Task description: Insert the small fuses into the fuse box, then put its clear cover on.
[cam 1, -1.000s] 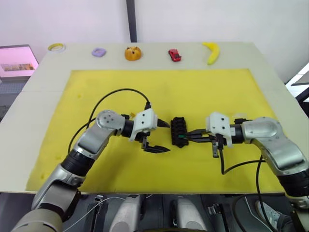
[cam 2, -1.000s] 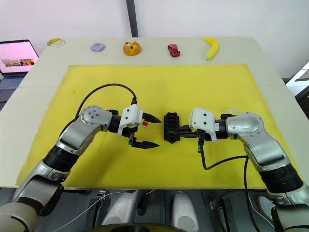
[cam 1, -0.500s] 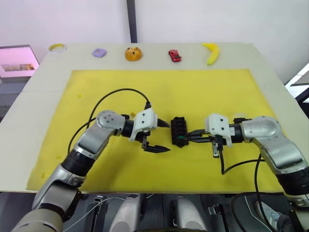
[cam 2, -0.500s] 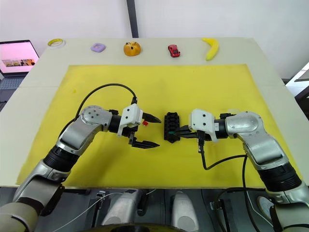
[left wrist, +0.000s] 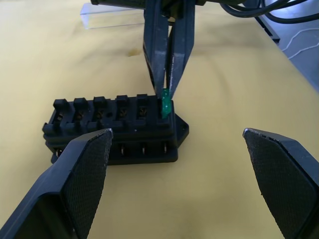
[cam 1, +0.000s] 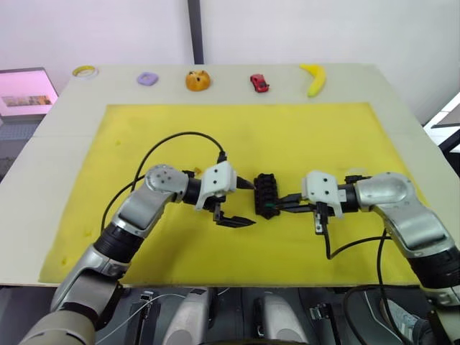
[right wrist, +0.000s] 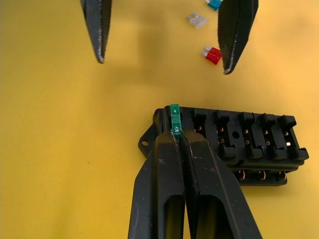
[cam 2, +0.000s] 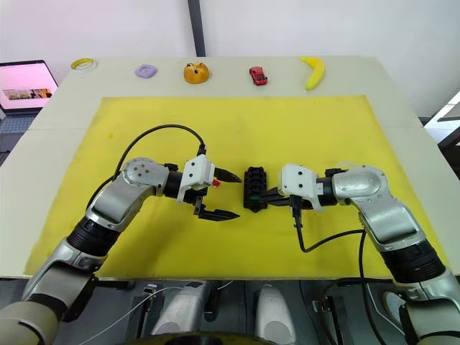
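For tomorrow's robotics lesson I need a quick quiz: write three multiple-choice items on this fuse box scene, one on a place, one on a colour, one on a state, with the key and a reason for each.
1. Where is the green fuse?
A. At an end slot of the fuse box
B. Loose on the yellow mat
C. Beside the banana

2. What colour is the loose fuse lying closest to the left gripper in the right wrist view?
A. Yellow
B. Red
C. Black

3. How does the right gripper stand?
A. Wide open above the mat
B. Shut on the green fuse
C. Shut on the toy car

Key: 1 A, the fuse stands upright at the box's end slot. 2 B, the red fuse lies by one left fingertip. 3 B, its two fingers meet around the fuse's lower edge.
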Controlling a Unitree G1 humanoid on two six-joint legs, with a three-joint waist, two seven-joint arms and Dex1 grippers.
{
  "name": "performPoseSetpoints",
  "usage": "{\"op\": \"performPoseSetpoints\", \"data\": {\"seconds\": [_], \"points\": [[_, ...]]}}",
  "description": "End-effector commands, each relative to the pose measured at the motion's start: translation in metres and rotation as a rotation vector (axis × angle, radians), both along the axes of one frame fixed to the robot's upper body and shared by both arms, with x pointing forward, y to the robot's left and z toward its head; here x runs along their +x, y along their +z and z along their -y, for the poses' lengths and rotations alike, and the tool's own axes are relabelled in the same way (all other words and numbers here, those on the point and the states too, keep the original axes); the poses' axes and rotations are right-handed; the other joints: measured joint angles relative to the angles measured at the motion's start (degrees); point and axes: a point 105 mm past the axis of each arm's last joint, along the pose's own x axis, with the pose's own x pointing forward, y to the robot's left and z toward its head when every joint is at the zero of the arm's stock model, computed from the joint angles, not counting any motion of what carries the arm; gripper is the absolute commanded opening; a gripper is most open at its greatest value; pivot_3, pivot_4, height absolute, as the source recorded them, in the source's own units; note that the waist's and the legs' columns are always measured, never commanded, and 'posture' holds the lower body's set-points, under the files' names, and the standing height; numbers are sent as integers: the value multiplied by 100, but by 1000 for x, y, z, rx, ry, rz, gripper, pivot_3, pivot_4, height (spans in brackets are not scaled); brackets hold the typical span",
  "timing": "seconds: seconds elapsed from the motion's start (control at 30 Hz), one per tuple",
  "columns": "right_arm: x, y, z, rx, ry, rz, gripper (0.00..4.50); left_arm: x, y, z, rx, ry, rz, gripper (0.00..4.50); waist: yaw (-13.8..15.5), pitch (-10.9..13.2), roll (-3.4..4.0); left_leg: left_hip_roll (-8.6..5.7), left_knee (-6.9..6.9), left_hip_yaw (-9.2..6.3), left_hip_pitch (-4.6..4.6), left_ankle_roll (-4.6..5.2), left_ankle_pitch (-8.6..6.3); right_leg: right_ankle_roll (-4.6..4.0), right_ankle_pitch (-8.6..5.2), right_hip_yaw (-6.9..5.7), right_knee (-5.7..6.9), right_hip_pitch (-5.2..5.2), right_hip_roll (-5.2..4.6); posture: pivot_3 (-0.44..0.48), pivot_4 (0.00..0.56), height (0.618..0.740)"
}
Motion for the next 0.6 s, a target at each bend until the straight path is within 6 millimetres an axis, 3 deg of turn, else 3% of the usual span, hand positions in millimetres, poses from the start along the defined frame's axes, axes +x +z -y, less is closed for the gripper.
{"op": "performPoseSetpoints", "data": {"seconds": [0.03,0.27,0.6], "points": [[1,6,-2,-2,7,21,0,-3,12,3,-25,-12,48,4411,3,0,0,0,1,0,0,2,-1,0,0,0,1,0,0,0,150,735],[-3,-5,2,-12,-50,-123,0,-2,13,3,-31,-5,53,4411,2,-1,0,0,6,0,0,18,-11,0,0,0,7,0,0,0,150,735],[4,-9,6,-49,-99,-79,0,-2,14,4,-38,0,53,4411,4,-2,1,0,9,-1,2,22,-13,0,0,0,11,1,0,0,150,735]]}}
